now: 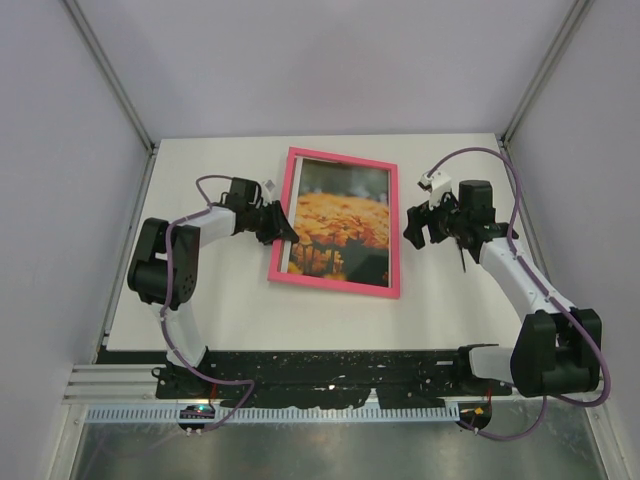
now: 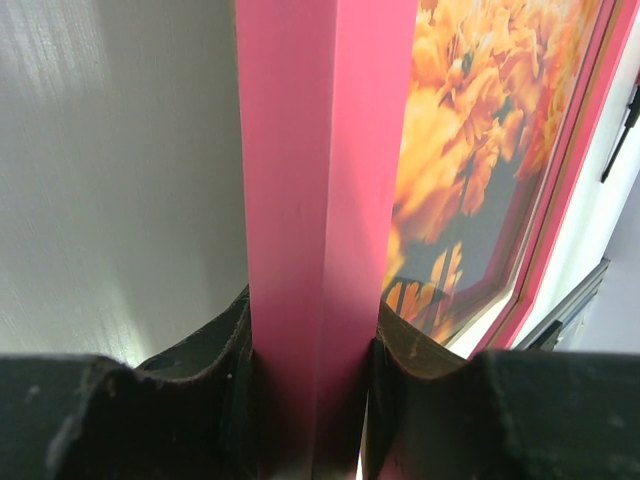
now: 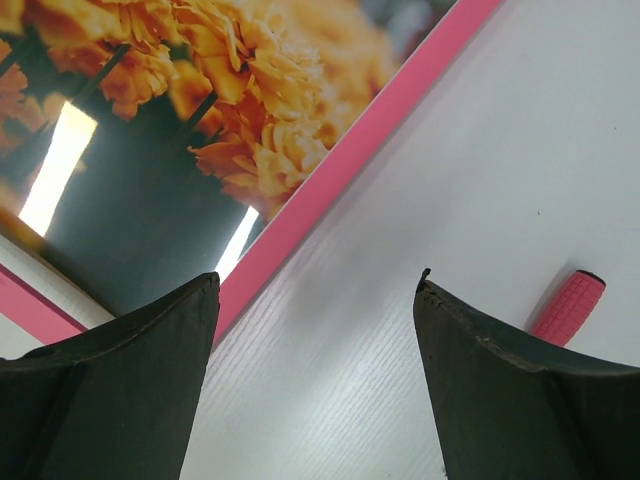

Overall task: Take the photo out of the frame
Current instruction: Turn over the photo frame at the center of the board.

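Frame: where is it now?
Top view: the frame sits centre of the table, left edge clamped in the left gripper, open right gripper just off its right edge.

Thin bright-pink frame (image 1: 335,287) face up on the table (image 1: 230,300), orange-flower photo (image 1: 340,222) inside it.

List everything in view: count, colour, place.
frame: one, bright pink, middle of the table
photo: one, orange-yellow flowers on a dark ground, inside the frame
ribbed handle: one, pink, on the table to the right of the frame
table: one, white, under everything
left end effector: one, black fingers, shut on the frame's left rail
right end effector: one, black fingers, open, over the table just right of the frame
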